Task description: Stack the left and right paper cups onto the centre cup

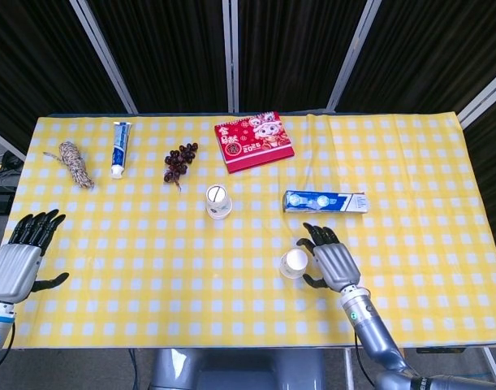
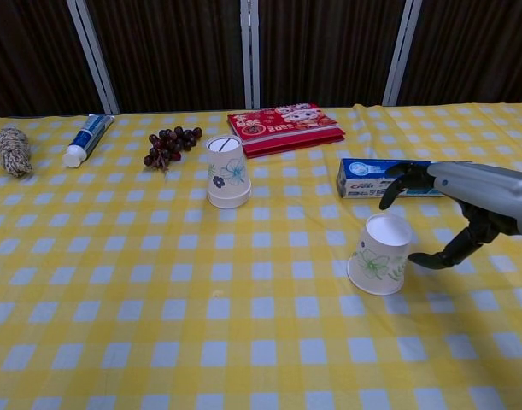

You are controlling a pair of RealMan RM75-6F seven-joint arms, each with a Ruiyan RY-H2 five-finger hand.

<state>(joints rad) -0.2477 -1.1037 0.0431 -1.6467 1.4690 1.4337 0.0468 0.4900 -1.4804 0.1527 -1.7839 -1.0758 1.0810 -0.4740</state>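
Two paper cups with a floral print stand upside down on the yellow checked cloth. One cup (image 1: pixel 217 201) (image 2: pixel 227 172) is near the middle. The other cup (image 1: pixel 294 262) (image 2: pixel 380 254) is nearer the front right and stands flat on its rim. My right hand (image 1: pixel 329 258) (image 2: pixel 466 203) hovers just to the right of this second cup, fingers spread and curved over it, thumb low beside it, holding nothing. My left hand (image 1: pixel 20 260) stays at the table's left edge, fingers apart and empty; only the head view shows it.
A blue and white toothpaste box (image 1: pixel 325 201) (image 2: pixel 410 177) lies just behind the right hand. Along the back are a red packet (image 1: pixel 253 141), a bunch of dark grapes (image 1: pixel 179 161), a toothpaste tube (image 1: pixel 118 149) and a ball of twine (image 1: pixel 73 162).
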